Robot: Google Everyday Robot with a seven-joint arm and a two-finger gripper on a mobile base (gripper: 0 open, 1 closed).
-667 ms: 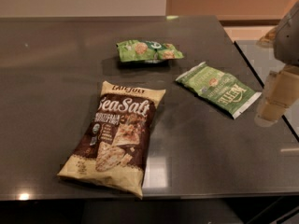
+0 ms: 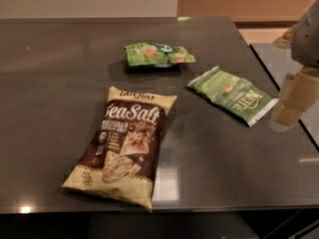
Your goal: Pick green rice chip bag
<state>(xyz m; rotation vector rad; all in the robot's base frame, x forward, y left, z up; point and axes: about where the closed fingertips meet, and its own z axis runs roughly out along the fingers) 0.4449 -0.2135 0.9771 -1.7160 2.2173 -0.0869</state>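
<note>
The green rice chip bag lies flat toward the back middle of the dark table. It is bright green and glossy, with round tan chip pictures and a white round logo. My gripper hangs at the right edge of the view, above the table's right side. It is to the right of the flat green "Kettle" bag and well apart from the rice chip bag, to its right and nearer the front. It holds nothing that I can see.
A large brown-and-cream "Sea Salt" bag lies at the front middle. The "Kettle" bag lies between my gripper and the rice chip bag. The table's right edge runs just under the gripper, with a second, lighter grey surface beyond it.
</note>
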